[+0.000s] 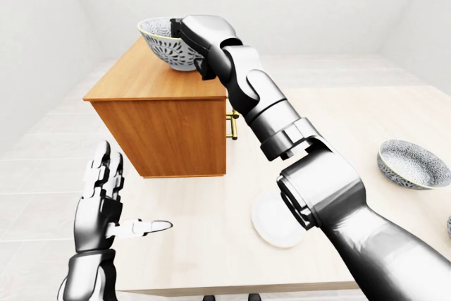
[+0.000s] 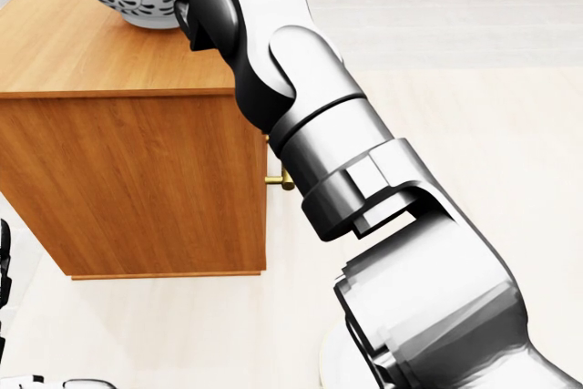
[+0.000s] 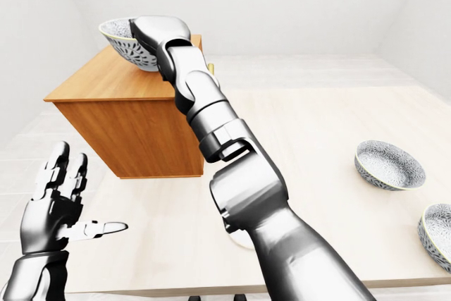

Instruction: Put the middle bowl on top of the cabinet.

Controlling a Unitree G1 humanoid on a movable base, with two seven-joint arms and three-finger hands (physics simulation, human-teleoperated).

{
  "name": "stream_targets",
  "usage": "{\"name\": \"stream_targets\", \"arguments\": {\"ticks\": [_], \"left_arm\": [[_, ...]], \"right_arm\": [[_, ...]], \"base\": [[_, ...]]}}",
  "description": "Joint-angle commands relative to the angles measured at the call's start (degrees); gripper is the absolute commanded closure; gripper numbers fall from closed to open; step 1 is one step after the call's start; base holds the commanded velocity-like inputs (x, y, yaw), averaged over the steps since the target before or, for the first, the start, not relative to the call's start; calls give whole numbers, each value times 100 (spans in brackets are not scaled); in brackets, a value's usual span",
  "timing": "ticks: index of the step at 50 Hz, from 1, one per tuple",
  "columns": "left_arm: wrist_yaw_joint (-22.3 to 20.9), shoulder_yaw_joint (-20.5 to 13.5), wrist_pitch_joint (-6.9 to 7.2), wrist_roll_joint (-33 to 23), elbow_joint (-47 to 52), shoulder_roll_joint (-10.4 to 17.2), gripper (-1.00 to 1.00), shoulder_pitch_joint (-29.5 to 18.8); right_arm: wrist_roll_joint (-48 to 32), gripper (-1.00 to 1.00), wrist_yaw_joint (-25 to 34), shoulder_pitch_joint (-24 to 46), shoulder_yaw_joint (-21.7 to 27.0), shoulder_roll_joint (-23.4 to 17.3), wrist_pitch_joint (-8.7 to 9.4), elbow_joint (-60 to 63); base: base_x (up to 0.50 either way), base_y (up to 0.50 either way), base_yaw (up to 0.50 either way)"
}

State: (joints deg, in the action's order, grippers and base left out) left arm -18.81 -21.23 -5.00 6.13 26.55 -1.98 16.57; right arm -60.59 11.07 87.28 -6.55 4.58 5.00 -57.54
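Left-eye view | right hand (image 1: 201, 33) fingers holding bowl (image 1: 163, 44) over cabinet (image 1: 151, 82), upper left | left hand (image 1: 102, 199) fingers wide, lower left

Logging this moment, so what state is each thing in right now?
Right hand: shut on the bowl's rim.
Patterned bowl: tilted, over the cabinet top, contact unclear.
Cabinet: closed.
Left hand: open, holding nothing.
Two other bowls: upright on the table.

Right hand (image 1: 201, 33) raised, gripping; left hand (image 1: 99, 199) spread (idle).
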Motion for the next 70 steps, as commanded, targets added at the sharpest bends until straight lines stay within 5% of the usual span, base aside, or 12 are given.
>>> {"name": "stream_targets", "arguments": {"ticks": [1, 29, 51, 70], "left_arm": [[-6, -72, 1, 40, 69, 7, -100, -32], [-63, -97, 0, -18, -46, -43, -100, -67], [8, -60, 0, 6, -171, 23, -100, -115], [20, -8, 0, -24, -169, 22, -100, -75]], "right_arm": [[-351, 86, -99, 3, 38, -2, 0, -7], [-405, 43, -21, 2, 39, 12, 0, 91], [-420, -25, -116, 48, 68, -51, 0, -30], [-381, -36, -192, 75, 93, -78, 0, -68]], "base": [[0, 0, 0], [0, 0, 0], [0, 0, 0], [0, 0, 0]]}}
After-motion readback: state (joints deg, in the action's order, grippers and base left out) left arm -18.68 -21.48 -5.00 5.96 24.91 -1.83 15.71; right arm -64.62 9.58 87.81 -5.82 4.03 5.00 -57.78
